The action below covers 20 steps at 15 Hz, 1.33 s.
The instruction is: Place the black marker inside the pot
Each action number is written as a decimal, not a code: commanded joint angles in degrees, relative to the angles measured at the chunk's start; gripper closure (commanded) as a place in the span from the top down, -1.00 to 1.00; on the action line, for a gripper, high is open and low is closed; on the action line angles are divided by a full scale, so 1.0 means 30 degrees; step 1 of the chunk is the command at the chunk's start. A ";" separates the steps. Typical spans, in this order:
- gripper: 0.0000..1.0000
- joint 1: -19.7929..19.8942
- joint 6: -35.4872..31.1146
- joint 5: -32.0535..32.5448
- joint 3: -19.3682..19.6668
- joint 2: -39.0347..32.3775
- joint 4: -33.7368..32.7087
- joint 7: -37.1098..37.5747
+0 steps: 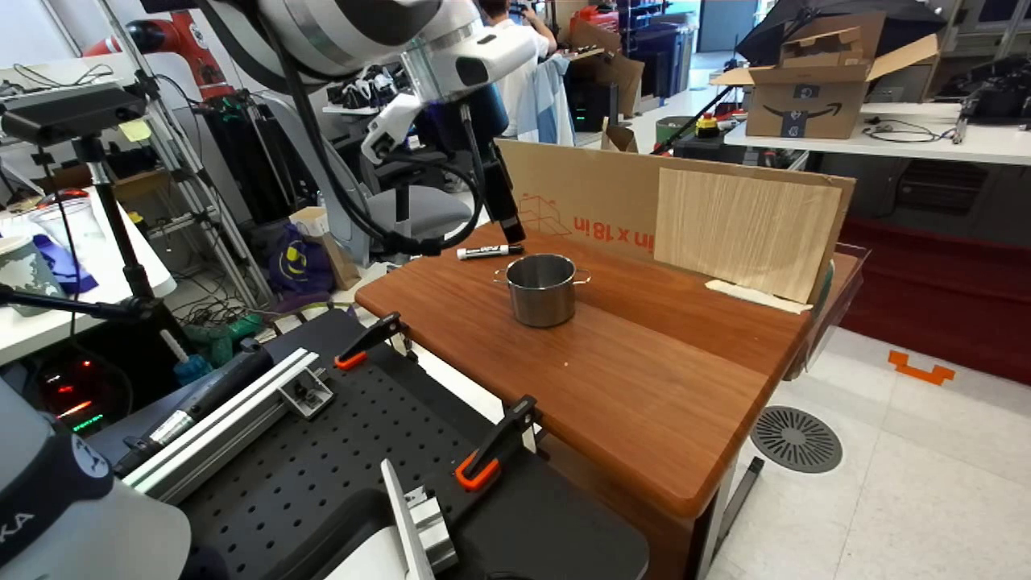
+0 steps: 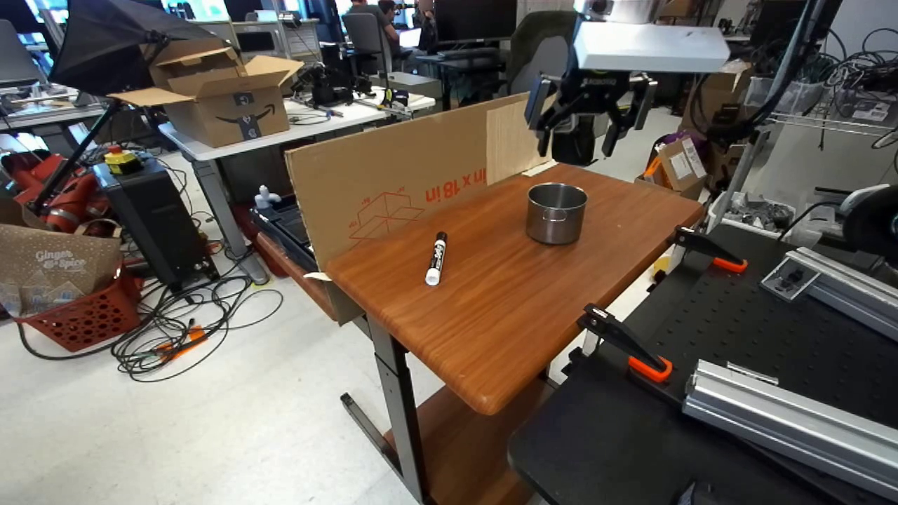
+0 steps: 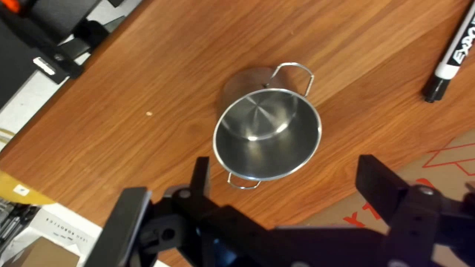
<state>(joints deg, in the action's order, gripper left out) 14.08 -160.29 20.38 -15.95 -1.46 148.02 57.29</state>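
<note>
Standing upright on the brown wooden tabletop in an exterior view, the small round two-handled silver-grey metal pot has the black-and-white cylindrical marker lying behind it. In an exterior view, the black two-fingered gripper hangs above the tabletop, its fingers spread wide apart, and the marker lies on its side, apart from the pot. In the wrist view, the pot's open mouth shows beyond the fingertips, and the marker's black cap points toward the tan cardboard sheet.
</note>
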 commanded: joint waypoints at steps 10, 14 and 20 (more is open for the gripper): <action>1.00 -0.5775 -0.0477 -0.2715 0.2981 -0.8143 -0.7828 0.1675; 1.00 -0.7706 -0.0236 -0.5093 0.3785 -1.0155 -0.9799 0.0637; 1.00 -0.8617 0.0040 -0.7092 0.3979 -1.1904 -1.1403 -0.0695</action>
<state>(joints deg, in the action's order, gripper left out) -10.38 -161.65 2.83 -5.18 -35.15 116.51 58.65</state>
